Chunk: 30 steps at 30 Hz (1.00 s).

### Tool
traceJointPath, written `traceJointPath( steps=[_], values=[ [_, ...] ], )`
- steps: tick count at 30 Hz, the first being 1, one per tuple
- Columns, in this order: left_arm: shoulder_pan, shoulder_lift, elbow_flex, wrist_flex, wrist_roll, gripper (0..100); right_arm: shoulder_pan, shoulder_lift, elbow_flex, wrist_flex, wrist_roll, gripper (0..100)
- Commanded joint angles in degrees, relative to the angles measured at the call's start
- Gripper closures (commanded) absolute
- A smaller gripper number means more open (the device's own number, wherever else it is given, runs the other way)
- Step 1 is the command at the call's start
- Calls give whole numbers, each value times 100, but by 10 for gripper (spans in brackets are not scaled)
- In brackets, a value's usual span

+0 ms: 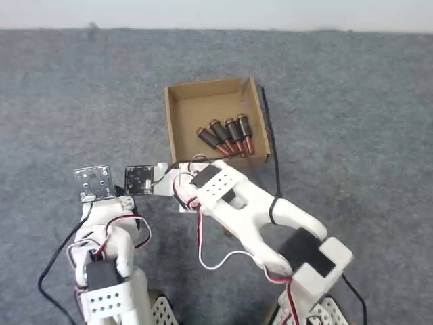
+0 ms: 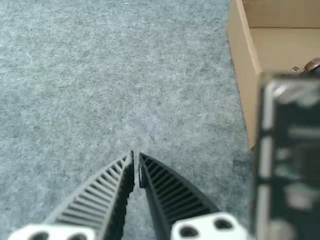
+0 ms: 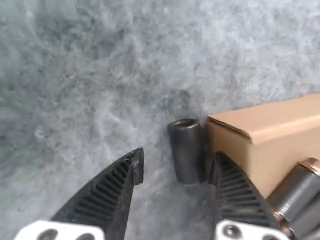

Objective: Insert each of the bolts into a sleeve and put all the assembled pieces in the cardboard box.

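the cardboard box (image 1: pixel 177 115) sits open on the grey carpeted table (image 1: pixel 352 101), a little beyond the two arms. inside it four assembled pieces (image 1: pixel 226 137) lie side by side toward the near wall, each a dark sleeve with a copper-coloured bolt end showing. the right arm (image 1: pixel 257 210) stretches from the near right edge of the table to the box's near left corner, its wrist lying over that corner in the high view. in the right wrist view the right gripper (image 3: pixel 176 164) is spread wide, its two ribbed black fingers (image 3: pixel 117 187) set well apart, and a single dark sleeve (image 3: pixel 187 150) stands between them, outside the box. this sleeve looks to be on end, its open mouth visible, and it is just beside the box's outer corner (image 3: pixel 260 132); whether it touches the cardboard cannot be told, and neither finger touches it. the ends of two assembled pieces (image 3: pixel 300 192) show past the box wall in the same view. the left arm (image 1: pixel 108 250) is at the near left of the table, off to the left of the box. the left gripper (image 2: pixel 136 156) is pressed together with nothing between its fingers, tips meeting above bare carpet, with the side of the box (image 2: pixel 242 75) nearby and the other arm's camera board (image 2: pixel 290 160) close alongside.
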Motion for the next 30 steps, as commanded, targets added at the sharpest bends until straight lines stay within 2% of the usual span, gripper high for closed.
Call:
traceJointPath(
  steps=[1, 5, 14, 18, 22, 30],
  values=[
    [-35, 35, -84, -158, -44, 989, 110, 207, -598, -110, 18, 819],
    [-35, 35, -84, -158, -44, 989, 171, 690, -1020, -110, 44, 886],
    [-35, 35, -84, -158, -44, 989, 259, 945, -1231, -48, 44, 882],
    [-35, 35, -84, -220, -44, 989, 233, 936, -1275, 268, 44, 998],
    [-26, 44, -84, -220, -44, 988, 295, 699, -1530, 857, 9, 993],
    [-18, 44, -84, -220, -44, 988, 1174, -374, -1758, 2141, -1398, 992]
  ],
)
